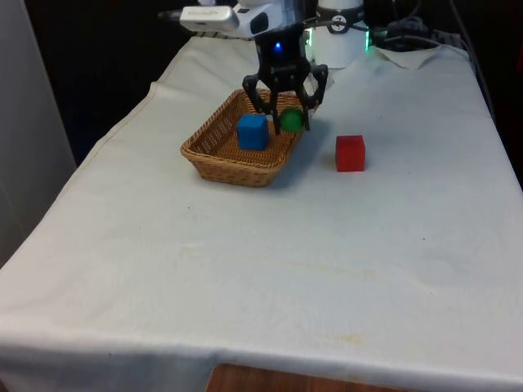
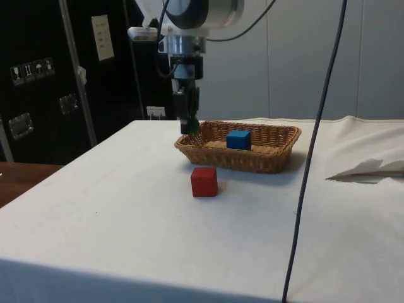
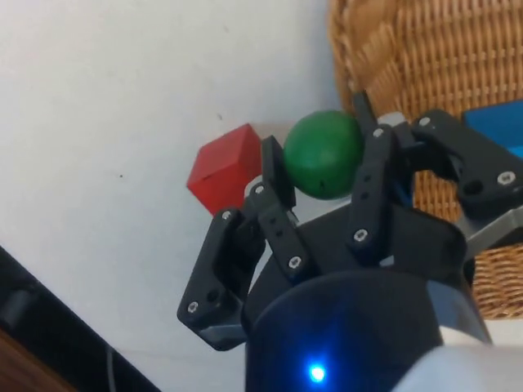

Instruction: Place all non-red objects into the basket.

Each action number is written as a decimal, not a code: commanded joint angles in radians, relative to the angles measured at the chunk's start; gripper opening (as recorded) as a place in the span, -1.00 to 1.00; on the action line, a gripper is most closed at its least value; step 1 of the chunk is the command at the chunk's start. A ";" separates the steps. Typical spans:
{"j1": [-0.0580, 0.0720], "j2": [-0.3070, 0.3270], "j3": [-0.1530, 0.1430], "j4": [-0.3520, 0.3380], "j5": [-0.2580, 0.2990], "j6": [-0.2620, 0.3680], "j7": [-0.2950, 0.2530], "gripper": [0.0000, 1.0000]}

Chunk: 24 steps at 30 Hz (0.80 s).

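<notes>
My gripper point(image 1: 288, 120) point(image 3: 323, 159) is shut on a green ball point(image 1: 291, 121) point(image 2: 192, 125) point(image 3: 324, 153) and holds it in the air just over the wicker basket's point(image 1: 211, 155) point(image 2: 265, 161) point(image 3: 425, 65) rim, on the side nearest the red cube. A blue cube point(image 1: 252, 131) point(image 2: 238, 139) point(image 3: 498, 131) lies inside the basket. The red cube point(image 1: 350, 153) point(image 2: 204, 181) point(image 3: 222, 173) sits on the cloth beside the basket, on the front view's right.
A crumpled fold of white cloth point(image 2: 369, 169) lies past the basket in the side view. A dark cable point(image 2: 315, 132) hangs down in front of the side camera. White gear point(image 1: 339, 37) stands at the table's far end.
</notes>
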 commanded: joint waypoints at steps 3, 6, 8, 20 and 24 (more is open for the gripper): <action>-0.008 -0.006 -0.021 -0.021 0.033 0.017 -0.062 -1.00; -0.009 -0.004 -0.034 -0.026 0.038 0.020 -0.081 -1.00; -0.010 -0.001 -0.045 -0.029 0.044 0.022 -0.099 -1.00; -0.004 0.054 -0.111 -0.024 0.029 0.062 -0.150 -1.00; -0.001 0.066 -0.124 -0.023 0.023 0.075 -0.156 -1.00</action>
